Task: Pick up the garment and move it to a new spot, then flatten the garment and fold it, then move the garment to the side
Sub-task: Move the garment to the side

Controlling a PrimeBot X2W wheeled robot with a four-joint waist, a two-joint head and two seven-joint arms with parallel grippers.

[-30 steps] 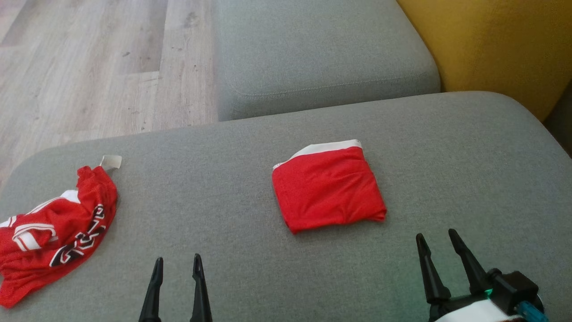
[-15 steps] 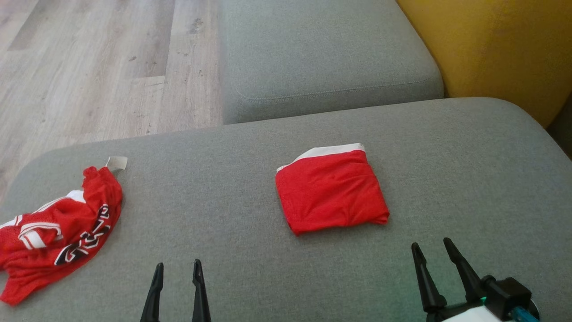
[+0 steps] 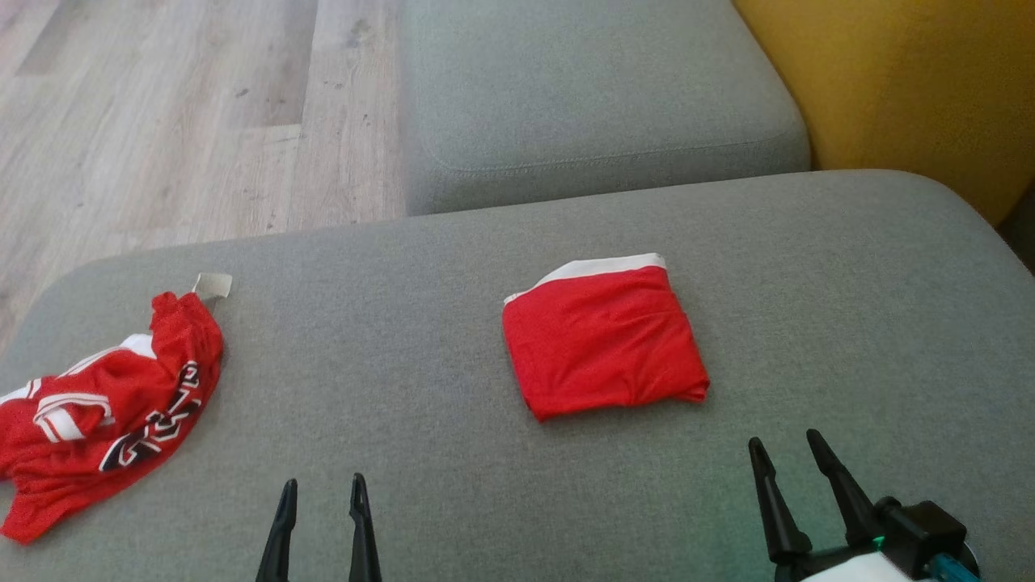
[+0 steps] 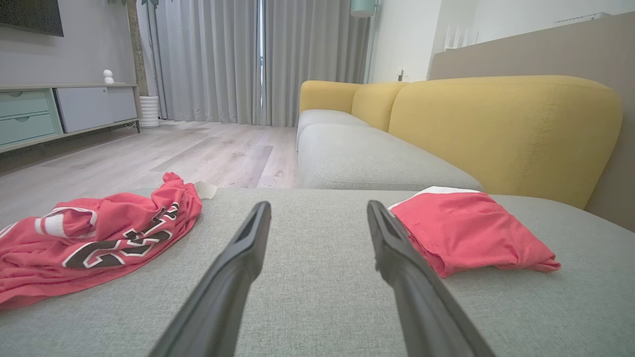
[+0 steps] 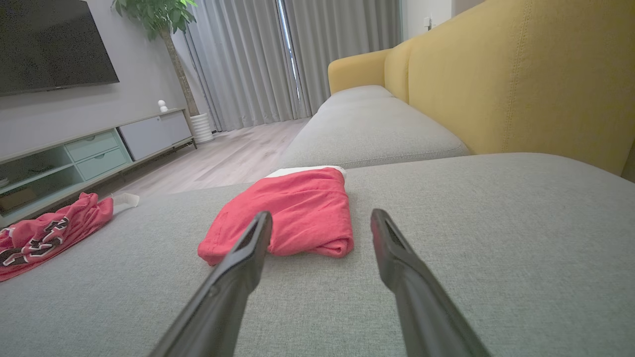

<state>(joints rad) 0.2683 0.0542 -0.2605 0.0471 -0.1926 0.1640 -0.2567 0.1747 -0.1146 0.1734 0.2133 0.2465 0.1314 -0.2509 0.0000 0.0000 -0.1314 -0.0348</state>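
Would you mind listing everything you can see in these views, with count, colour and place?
folded garment: one, red with a white band, middle of the nearest cushion
crumpled jersey: one, red, white trim, black lettering, left end of that cushion
seat cushions: at least three, grey, in a row running away from the robot
sofa backrest: one, yellow, along the right
floor: pale wood, left of the sofa
curtains: grey, far end
cabinet: one, grey and pale green, left wall
television: one, dark, above the cabinet
plant: one, green, beside the curtains
left gripper: one, black, open, lower left
right gripper: one, black, open, lower right
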